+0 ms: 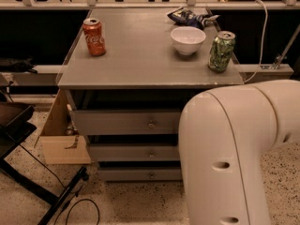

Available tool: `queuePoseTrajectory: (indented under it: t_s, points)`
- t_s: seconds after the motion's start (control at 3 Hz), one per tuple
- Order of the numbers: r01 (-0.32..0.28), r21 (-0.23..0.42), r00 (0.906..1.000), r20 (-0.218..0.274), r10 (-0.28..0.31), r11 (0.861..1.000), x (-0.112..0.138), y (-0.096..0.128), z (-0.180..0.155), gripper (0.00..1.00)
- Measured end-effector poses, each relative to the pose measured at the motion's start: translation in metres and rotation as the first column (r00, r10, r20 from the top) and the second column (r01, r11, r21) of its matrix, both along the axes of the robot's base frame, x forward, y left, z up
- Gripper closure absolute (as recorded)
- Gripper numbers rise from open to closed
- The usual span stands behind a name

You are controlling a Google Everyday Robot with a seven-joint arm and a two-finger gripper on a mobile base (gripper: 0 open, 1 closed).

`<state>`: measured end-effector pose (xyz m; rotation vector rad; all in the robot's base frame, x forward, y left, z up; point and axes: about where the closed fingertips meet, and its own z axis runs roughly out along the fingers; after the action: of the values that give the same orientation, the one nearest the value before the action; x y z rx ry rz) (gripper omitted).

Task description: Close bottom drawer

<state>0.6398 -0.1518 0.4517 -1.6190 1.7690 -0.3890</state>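
**My arm blocks the right side, bottom drawer low in the cabinet**

My big white arm (234,153) fills the lower right, and it's right in the way. My gripper is somewhere behind it, out of sight, so I cannot tell whether it's apart or together.

Grey cabinet (145,60) dead ahead, three drawers stacked in its front. The top drawer (117,122) has the tallest panel, and the middle drawer (126,153) sits beneath it. There's the bottom drawer (129,174), lowest of the three, just above the speckled floor. A dark strip shows above its low front, and its right end disappears behind my arm. Its small round knob (151,175) is just left of my arm's edge.

A cardboard box (58,137) leans against the cabinet's left side.

Up on top, a white bowl (188,40) stands toward the back right. A green can (221,51) is upright just beside it, near the right edge. A red can (94,36) stands upright well apart, back left. A crumpled snack bag (190,16) lies behind the bowl.
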Motion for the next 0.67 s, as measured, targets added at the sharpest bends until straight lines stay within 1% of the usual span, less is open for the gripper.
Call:
queuePoseTrajectory:
  t_s: [0.33,0.67]
  points:
    - [-0.013,-0.001,0.9997,-0.02,0.013,1.0,-0.002,0.002,-0.002,1.0]
    - [-0.017,-0.029,0.9979,-0.063,0.015,0.999,-0.029,-0.012,0.008,1.0]
